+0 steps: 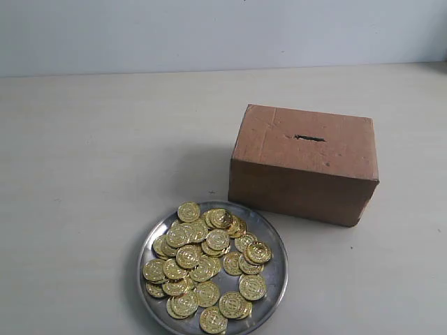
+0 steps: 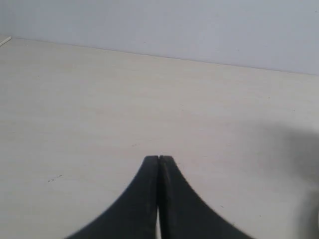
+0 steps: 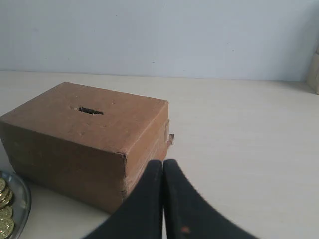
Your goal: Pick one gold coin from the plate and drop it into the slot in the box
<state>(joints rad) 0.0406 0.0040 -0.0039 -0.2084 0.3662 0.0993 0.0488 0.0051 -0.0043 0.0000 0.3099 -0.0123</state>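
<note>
A round silver plate [image 1: 274, 241] lies near the front of the table, heaped with several gold coins [image 1: 202, 262]. Behind it to the right stands the brown cardboard box [image 1: 304, 164], its dark slot [image 1: 309, 137] in the top face. Neither arm shows in the exterior view. In the right wrist view my right gripper [image 3: 163, 162] is shut and empty, near a corner of the box [image 3: 84, 139]; the slot [image 3: 90, 110] and the plate's rim [image 3: 24, 199] with a few coins [image 3: 5, 209] show there. My left gripper [image 2: 158, 158] is shut and empty over bare table.
The pale tabletop [image 1: 98, 153] spreads out to the left of and behind the box, up to a light wall [image 1: 209, 31]. A pale object [image 3: 314, 69] stands at the table's edge in the right wrist view.
</note>
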